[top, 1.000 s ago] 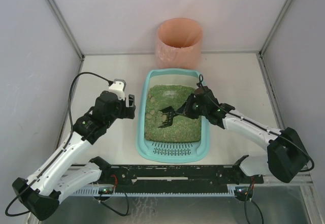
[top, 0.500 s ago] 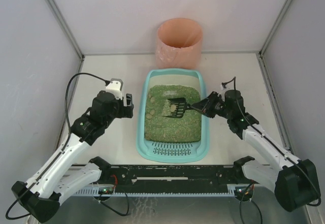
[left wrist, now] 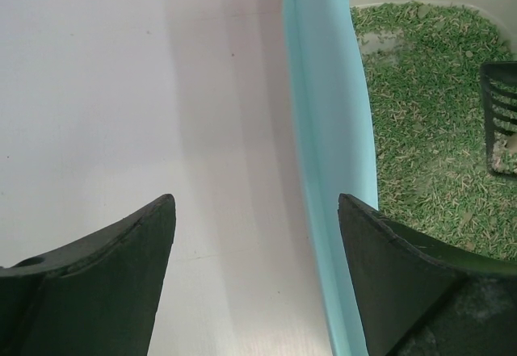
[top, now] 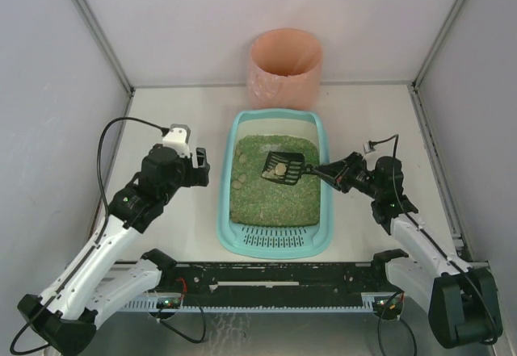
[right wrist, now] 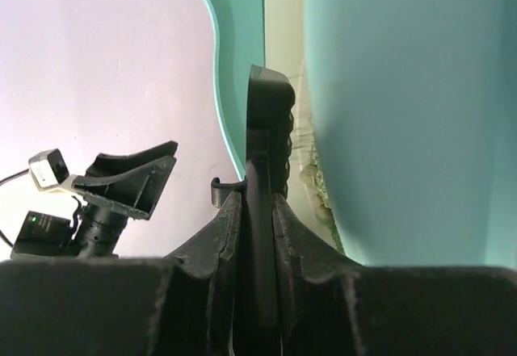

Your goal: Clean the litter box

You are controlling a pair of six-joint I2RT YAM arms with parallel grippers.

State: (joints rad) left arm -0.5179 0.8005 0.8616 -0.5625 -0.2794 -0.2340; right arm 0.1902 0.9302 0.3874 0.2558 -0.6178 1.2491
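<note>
The teal litter box point(top: 241, 245) lies mid-table, filled with green-brown granules point(top: 271, 198), its slotted grate at the near end. My right gripper point(top: 336, 172) is shut on the handle of a black slotted scoop point(top: 283, 168), which hangs level above the granules with a few tan clumps point(top: 279, 169) in it. More clumps point(top: 239, 182) lie on the litter by the left wall. In the right wrist view the fingers point(right wrist: 225, 225) clamp the scoop handle point(right wrist: 260, 211) edge-on. My left gripper point(left wrist: 254, 203) is open over bare table beside the box's left rim point(left wrist: 327, 130), holding nothing.
A round pink-orange bin point(top: 285, 68) stands behind the litter box against the back wall. White walls close the table on the left, right and back. The black base rail point(top: 275, 279) runs along the near edge.
The right arm has pulled back to the right and lifted the scoop out of the litter, levelling it with clumps inside. The left arm has drifted slightly left, still open.
</note>
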